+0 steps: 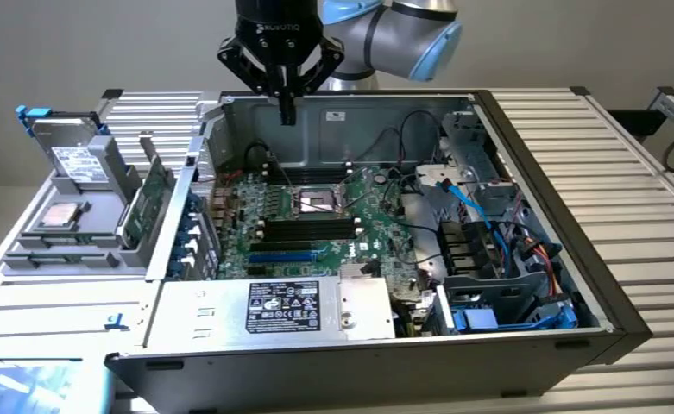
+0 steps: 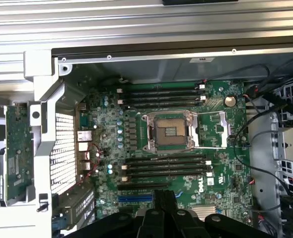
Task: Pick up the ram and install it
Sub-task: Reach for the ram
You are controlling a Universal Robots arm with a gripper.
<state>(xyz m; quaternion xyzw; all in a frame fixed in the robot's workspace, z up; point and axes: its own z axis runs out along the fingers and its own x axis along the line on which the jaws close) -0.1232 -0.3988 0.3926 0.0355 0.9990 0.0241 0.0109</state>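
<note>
I'm seeing the ram standing on edge in the grey rack at nine o'clock of the open computer case, while the gripper is hanging at twelve o'clock over the case's back wall, jaws pressed together and gripping nothing. I'm judging the pickup as the step in hand. Doing it well is meaning spreading the jaws first, squaring them across the stick's flat faces, and keeping off the rack's walls.

ram | look: long, narrow green board (chips too small to make out) | pose: on its long edge, leaning slightly | place: slotted in grey holder, just outside computer case, exterior view's left
</note>
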